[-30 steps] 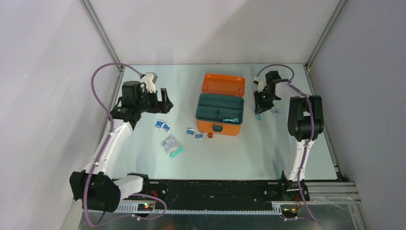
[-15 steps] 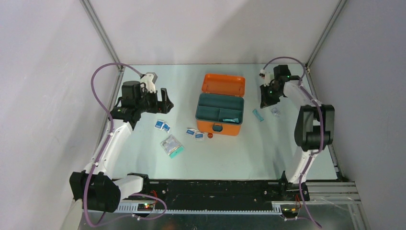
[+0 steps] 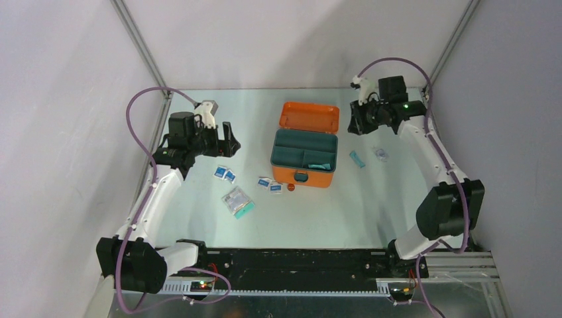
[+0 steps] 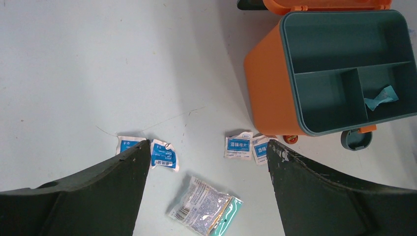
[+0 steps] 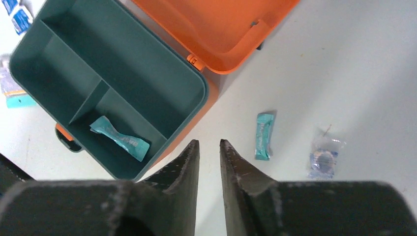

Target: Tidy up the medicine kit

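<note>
The medicine kit [image 3: 301, 175] stands mid-table, orange, with its lid [image 3: 309, 116] thrown back. Its dark teal tray [image 5: 196, 81] holds one teal packet [image 5: 119, 138] in the front right compartment. My right gripper [image 3: 353, 126] hovers above the table just right of the kit's lid. In the right wrist view its tips [image 5: 209, 141] stand a narrow gap apart with nothing between them. A second teal packet [image 5: 264, 136] and a clear packet with a blue disc [image 5: 323, 158] lie on the table to its right. My left gripper [image 3: 228, 140] hangs wide open and empty, left of the kit.
Two blue-white packets [image 4: 162, 153] lie left of centre and two more [image 4: 239, 145] by the kit's front left corner [image 4: 265, 83]. A larger clear packet [image 4: 204, 205] lies nearer the bases. A small red disc [image 3: 291, 188] sits by the latch. Frame posts stand at the back corners.
My right gripper has lifted off the teal packet on the table and drawn back toward the far right of the kit's lid. The packet stays on the table. The left arm has not moved.
</note>
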Available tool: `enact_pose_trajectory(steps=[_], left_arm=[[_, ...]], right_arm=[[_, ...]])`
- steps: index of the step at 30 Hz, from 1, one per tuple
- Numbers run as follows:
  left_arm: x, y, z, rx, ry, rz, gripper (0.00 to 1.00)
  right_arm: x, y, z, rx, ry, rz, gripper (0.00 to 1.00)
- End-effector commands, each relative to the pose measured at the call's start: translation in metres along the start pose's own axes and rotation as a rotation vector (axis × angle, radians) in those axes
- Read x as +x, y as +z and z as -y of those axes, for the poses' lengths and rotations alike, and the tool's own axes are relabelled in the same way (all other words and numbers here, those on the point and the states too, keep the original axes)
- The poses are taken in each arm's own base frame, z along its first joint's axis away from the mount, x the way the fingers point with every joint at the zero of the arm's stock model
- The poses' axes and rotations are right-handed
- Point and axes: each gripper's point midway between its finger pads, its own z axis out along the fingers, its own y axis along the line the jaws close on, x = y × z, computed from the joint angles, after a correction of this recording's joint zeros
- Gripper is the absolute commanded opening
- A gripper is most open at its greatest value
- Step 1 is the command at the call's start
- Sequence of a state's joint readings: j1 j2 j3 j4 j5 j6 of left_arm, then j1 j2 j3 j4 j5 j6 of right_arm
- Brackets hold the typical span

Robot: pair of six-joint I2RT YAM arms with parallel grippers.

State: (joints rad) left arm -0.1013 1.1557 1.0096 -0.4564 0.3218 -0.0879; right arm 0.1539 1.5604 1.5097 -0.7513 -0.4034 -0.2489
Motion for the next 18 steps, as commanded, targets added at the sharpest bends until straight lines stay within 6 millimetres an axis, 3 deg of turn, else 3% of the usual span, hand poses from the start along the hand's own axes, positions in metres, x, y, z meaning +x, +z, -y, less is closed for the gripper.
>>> enact_pose_trajectory(steps=[1,6,13,18], left_arm=[[-0.012,-0.006,0.002,0.009,0.01,0.05,0.92],[-0.012,-0.006,0.002,0.006,0.012,0.052,0.92],[-0.011,-0.005,0.001,0.003,0.012,0.049,0.92],[-0.011,-0.005,0.001,0.002,0.013,0.047,0.92]], right_arm=[[0.027,0.027,0.022,0.01,0.025,-0.1,0.3],[0.062,0.055,0.056,0.025,0.007,-0.234,0.37],[0.109,0.087,0.075,0.028,-0.012,-0.398,0.4],[0.129,0.103,0.086,0.059,-0.03,-0.457,0.39]])
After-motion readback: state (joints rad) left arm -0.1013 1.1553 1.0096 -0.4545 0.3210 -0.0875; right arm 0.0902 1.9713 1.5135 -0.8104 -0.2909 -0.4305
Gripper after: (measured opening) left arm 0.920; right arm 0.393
